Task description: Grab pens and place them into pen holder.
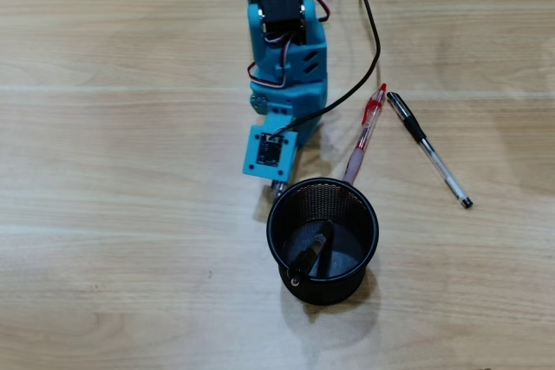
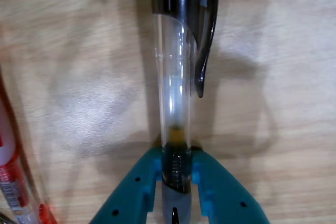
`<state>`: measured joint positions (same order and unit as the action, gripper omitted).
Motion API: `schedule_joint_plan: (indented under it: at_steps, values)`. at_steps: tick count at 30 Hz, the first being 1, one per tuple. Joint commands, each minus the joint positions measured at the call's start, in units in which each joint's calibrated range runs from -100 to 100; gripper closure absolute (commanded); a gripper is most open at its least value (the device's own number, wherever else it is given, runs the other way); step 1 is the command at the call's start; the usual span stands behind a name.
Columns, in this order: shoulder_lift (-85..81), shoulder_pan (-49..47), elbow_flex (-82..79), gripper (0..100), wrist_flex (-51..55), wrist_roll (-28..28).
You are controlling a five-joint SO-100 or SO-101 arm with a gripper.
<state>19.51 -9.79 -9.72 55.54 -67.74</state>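
Note:
In the wrist view my gripper (image 2: 176, 157) is shut on a grey-clear pen (image 2: 174, 87) with a black clip. It grips the barrel at the spring end, and the clip end points away over the wooden table. In the overhead view the blue arm covers the gripper (image 1: 279, 186), which sits just beyond the rim of the black mesh pen holder (image 1: 325, 290). One dark pen (image 1: 310, 253) leans inside the holder. A red-clear pen (image 1: 366, 130) lies on the table touching the holder's far rim. A black-and-clear pen (image 1: 429, 149) lies to its right. The red pen (image 2: 10, 182) also shows at the wrist view's left edge.
A black cable (image 1: 371, 36) runs from the top edge down to the arm's wrist, passing close to the red pen's end. The wooden table (image 1: 113, 214) stretches to the left and below the holder.

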Motion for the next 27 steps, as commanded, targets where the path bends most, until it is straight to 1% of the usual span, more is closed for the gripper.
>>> schedule_joint_plan:
  at_steps: [1, 5, 17, 24, 27]
  values:
    - [-6.2, 2.8, 0.3, 98, 1.5, 0.1]
    - [-12.7, 4.5, 1.0, 98, 5.8, 0.2]
    - [-33.3, 4.4, 0.2, 98, 8.6, 0.0]
    - [-38.5, 3.1, 1.4, 98, 8.0, 0.3]
    - [-39.6, 2.0, 2.6, 98, 2.6, 0.3]
